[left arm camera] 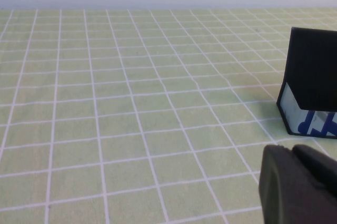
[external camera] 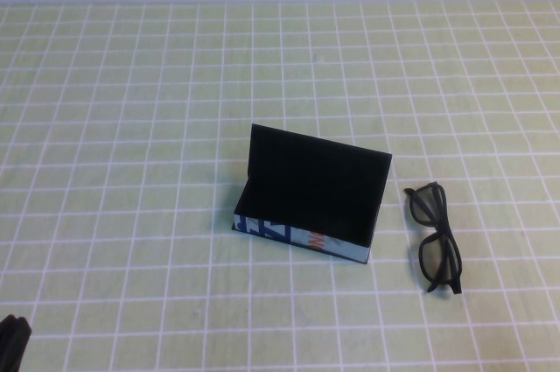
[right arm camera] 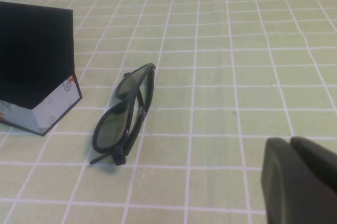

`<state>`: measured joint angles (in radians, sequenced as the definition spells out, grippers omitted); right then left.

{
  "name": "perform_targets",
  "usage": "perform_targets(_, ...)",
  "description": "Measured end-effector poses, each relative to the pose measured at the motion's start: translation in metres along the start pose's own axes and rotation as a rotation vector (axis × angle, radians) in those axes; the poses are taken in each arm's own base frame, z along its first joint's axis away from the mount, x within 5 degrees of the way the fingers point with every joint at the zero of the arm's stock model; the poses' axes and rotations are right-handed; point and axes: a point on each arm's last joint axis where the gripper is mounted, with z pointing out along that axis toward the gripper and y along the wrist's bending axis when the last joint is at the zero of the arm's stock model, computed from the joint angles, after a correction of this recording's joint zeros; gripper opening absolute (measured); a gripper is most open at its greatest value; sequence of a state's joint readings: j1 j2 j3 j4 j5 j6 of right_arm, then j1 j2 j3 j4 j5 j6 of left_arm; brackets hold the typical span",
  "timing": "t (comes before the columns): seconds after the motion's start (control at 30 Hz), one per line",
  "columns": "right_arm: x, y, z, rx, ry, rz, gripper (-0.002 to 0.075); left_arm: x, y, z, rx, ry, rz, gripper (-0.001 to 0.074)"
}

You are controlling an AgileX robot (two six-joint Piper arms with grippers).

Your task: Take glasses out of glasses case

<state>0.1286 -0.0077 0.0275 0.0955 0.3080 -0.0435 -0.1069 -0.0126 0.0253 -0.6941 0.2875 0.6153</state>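
- the right gripper has its fingers pressed together with nothing between them; it hangs low over the table on the near right, out of the high view, looking toward the glasses.
- the left gripper also looks closed and empty in its own wrist view, a thin seam between the dark fingers; a dark bit of it shows at the near-left corner, well apart from everything.
- the glasses lie folded on the green checked tablecloth, just right of the glasses case and not touching it — already out, so the task's main step looks done.
- the case stands in the middle with its lid upright on the far side and its printed pale-blue front facing near; its inside is black and seems to hold nothing.
- both arms seem pulled back because nothing remains to grasp — a judgement only.
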Motion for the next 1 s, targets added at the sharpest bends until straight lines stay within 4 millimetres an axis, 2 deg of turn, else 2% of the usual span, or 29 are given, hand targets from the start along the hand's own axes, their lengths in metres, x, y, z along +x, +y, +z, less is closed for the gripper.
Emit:
perform_targets(0.83, 0.000, 0.000, 0.000, 0.000, 0.004, 0.006, -0.0018, -0.001, 0.001, 0.000, -0.010, -0.010, 0.010, -0.0004)
perform_targets(0.9, 0.000, 0.000, 0.000, 0.000, 0.004, 0.006, -0.0018, -0.003, 0.003, 0.000, -0.032, -0.033, 0.030, -0.0004)
perform_targets(1.0, 0.000, 0.000, 0.000, 0.000, 0.004, 0.006, -0.0018, -0.014, 0.011, -0.002, -0.124, -0.156, 0.014, -0.0004)
